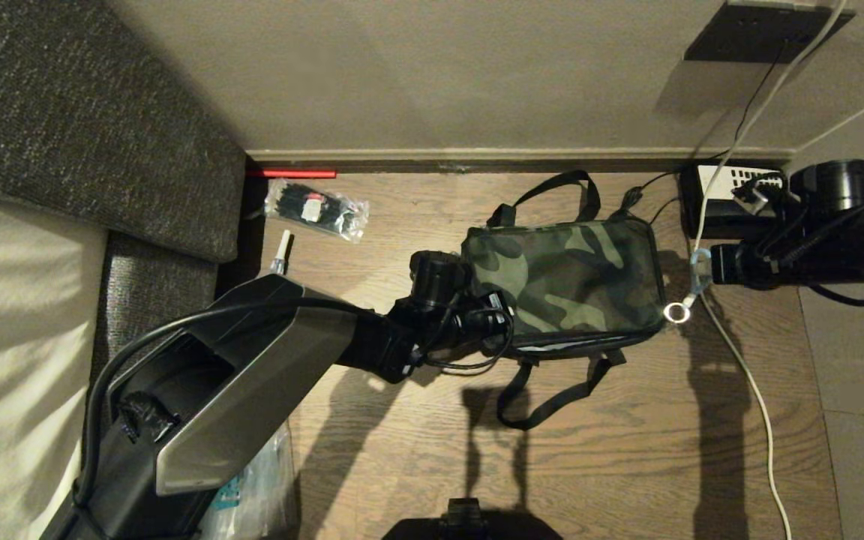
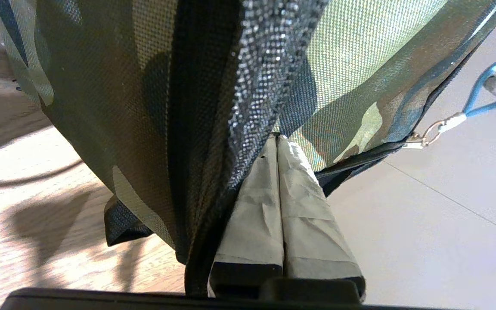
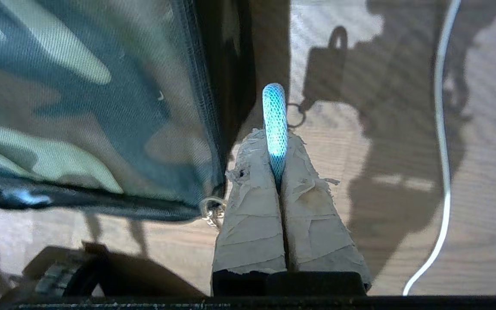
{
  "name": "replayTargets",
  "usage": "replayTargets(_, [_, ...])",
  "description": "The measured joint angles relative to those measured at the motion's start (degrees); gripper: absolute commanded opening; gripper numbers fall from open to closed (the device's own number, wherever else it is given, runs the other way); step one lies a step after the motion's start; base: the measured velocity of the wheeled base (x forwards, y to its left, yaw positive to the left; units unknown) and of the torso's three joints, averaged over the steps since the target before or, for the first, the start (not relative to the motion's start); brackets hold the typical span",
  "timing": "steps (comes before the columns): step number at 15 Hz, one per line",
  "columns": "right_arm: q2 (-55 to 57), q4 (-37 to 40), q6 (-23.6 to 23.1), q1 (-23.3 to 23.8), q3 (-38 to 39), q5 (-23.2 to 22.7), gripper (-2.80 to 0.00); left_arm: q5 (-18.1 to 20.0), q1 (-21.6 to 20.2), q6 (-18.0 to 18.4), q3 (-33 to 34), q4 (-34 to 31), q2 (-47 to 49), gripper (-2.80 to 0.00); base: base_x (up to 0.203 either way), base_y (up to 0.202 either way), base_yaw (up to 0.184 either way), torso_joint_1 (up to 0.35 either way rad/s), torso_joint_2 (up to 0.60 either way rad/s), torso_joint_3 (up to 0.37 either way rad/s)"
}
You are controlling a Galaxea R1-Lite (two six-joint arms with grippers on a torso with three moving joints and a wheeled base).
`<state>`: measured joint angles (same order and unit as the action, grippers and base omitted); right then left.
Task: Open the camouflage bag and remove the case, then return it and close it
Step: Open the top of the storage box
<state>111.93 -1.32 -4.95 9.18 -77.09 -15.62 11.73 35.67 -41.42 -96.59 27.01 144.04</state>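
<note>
**Taped fingers pinch zipper loop, bag lid shut**

Right gripper [image 3: 279, 172] clamped on light-blue mesh loop [image 3: 274, 120] at soft green-camouflage bag [image 1: 567, 281] corner. Left gripper [image 2: 278, 146] closed on bag's opposite end, anchoring it. Bag beside black-and-white power strip. Case hidden. Risk: loop slips, bag drags.

The wooden floor [image 1: 627, 450] meets a beige wall [image 1: 439, 67] at a skirting strip. A clear packet of black cable ties [image 1: 316, 208] lies near the wall, beside a dark upholstered edge [image 1: 87, 127]. A small tube [image 1: 280, 255] lies just below the packet. A white cable [image 1: 758, 397] runs across the floor toward a black wall plate [image 1: 766, 34]. A black-and-white power strip [image 1: 732, 199] sits against the wall.
</note>
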Motion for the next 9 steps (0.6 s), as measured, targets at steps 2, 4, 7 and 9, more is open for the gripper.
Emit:
replayTargets(2, [1.02, 2.57, 0.3, 0.52, -2.83, -0.01, -2.8, -0.01, 0.0, 0.05, 0.04, 0.02, 0.0, -2.8, 0.0, 0.0, 0.0, 0.0, 0.0, 0.0])
replayTargets(4, [1.74, 4.15, 0.4, 0.82, -5.08, -0.12, -2.8, -0.01, 0.0, 0.02, 0.06, 0.0, 0.02, -2.8, 0.0, 0.0, 0.0, 0.0, 0.0, 0.0])
replayTargets(7, [2.24, 6.34, 0.43, 0.84, -8.84, -0.32, -2.8, 0.01, -0.06, 0.03, 0.06, 0.02, 0.15, -2.8, 0.0, 0.0, 0.0, 0.0, 0.0, 0.0])
replayTargets(9, [2.45, 8.89, 0.41, 0.84, -11.54, -0.58, -2.8, 0.01, -0.06, 0.02, 0.06, -0.01, 0.26, -2.8, 0.0, 0.0, 0.0, 0.0, 0.0, 0.0])
